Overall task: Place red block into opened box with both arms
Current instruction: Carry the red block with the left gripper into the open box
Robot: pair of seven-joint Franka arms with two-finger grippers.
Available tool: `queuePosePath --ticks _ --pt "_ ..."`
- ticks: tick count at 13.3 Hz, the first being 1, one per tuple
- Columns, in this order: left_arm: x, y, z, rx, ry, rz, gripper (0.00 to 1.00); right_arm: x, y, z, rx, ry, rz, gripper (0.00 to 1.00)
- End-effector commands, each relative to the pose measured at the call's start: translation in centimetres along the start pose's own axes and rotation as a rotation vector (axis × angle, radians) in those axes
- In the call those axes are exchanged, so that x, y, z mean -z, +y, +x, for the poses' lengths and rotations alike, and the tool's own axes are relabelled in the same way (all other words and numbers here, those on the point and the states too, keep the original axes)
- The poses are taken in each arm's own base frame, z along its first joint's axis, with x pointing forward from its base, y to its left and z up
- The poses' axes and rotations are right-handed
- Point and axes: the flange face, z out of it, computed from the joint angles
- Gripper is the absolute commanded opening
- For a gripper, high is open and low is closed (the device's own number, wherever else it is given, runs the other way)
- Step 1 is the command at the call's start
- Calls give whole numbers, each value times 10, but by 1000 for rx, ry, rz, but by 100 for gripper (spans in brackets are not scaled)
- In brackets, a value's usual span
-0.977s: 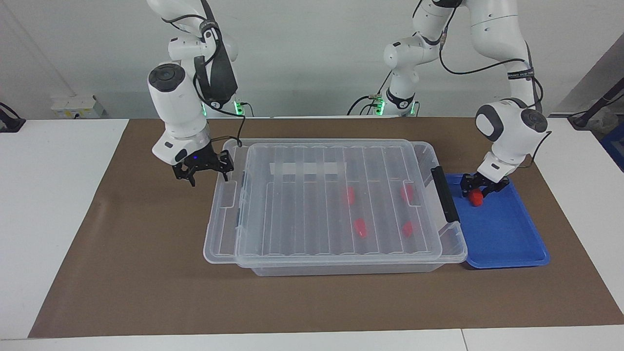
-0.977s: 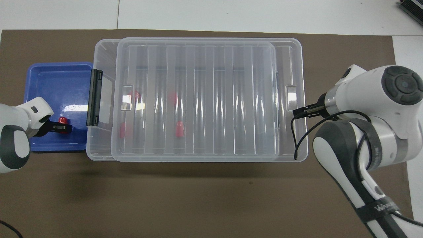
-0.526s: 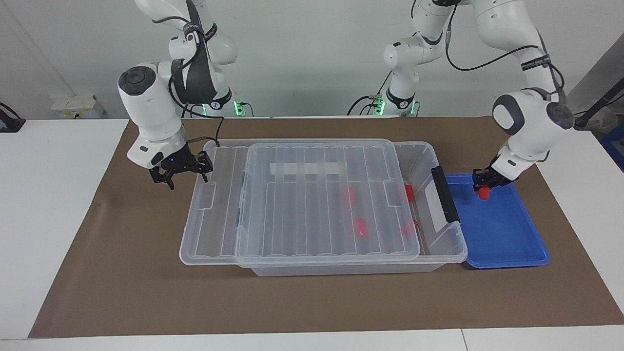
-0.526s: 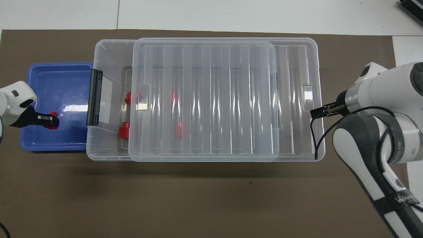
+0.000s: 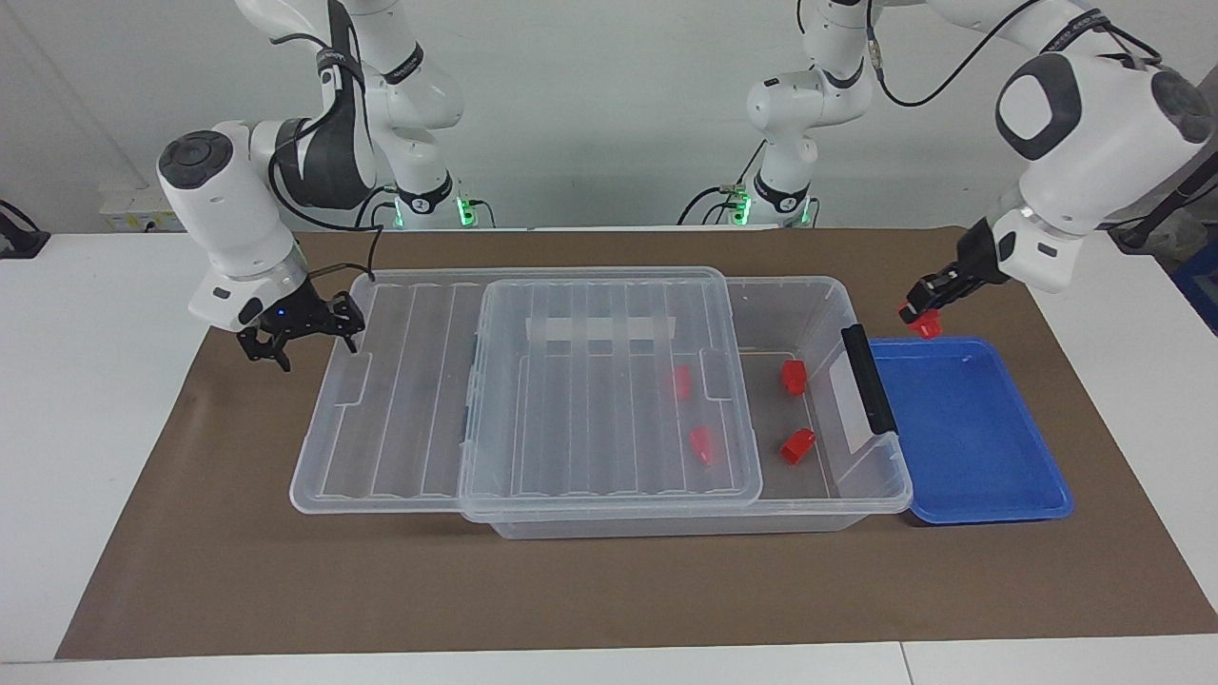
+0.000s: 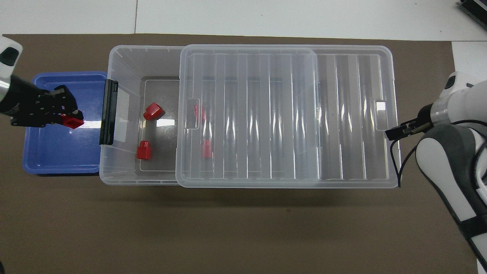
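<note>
Four red blocks already lie on the floor of the box (image 5: 818, 304), two in the uncovered end below and toward the right arm from the left claw (image 5: 925, 303), two more under the ribbed lid (image 5: 609, 381), which sits slid toward the right arm's end so that the end with the black bar handle (image 5: 868, 378) is open. The fifth red block (image 5: 924, 326) hangs in the air, pinched in the left claw, over the edge of the blue tray (image 5: 990, 495); that tray now holds nothing else. The block looks like hard, light plastic, stiff and probably a little slick, so a pinch across its chunky body rather than its narrow end should keep it from twisting out. It should survive a short drop into the box. The right claw (image 5: 303, 335) sits at the lid's overhanging edge with its fingers spread wide; whether they touch the lid I cannot tell. The clear box is rigid but light and could slide on the brown surface (image 5: 609, 590).
</note>
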Motion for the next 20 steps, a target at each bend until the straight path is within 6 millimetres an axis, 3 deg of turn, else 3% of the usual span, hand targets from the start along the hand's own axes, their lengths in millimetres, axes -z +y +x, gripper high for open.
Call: queuePosePath --ticks 1,6,10,12,15,16,20 --pt "-28 62 -22 99 63 -43 0 -2 16 -15 49 -15 4 97" --pt "-113 96 -65 -32 170 17 0 -3 31 -22 56 -14 3 97" --pt "-158 93 -68 -110 208 58 0 4 32 -22 39 -7 0 100" --pt "-191 107 -73 -201 214 140 0 21 30 -20 -3 -4 -4 100" --pt "-232 119 -64 -224 222 133 0 52 10 -12 -129 11 -12 100" --pt "-242 121 -59 -229 232 123 0 61 -9 -5 -158 11 -10 100" --pt "-258 112 -50 -226 229 124 0 114 -69 23 -366 34 -8 100"
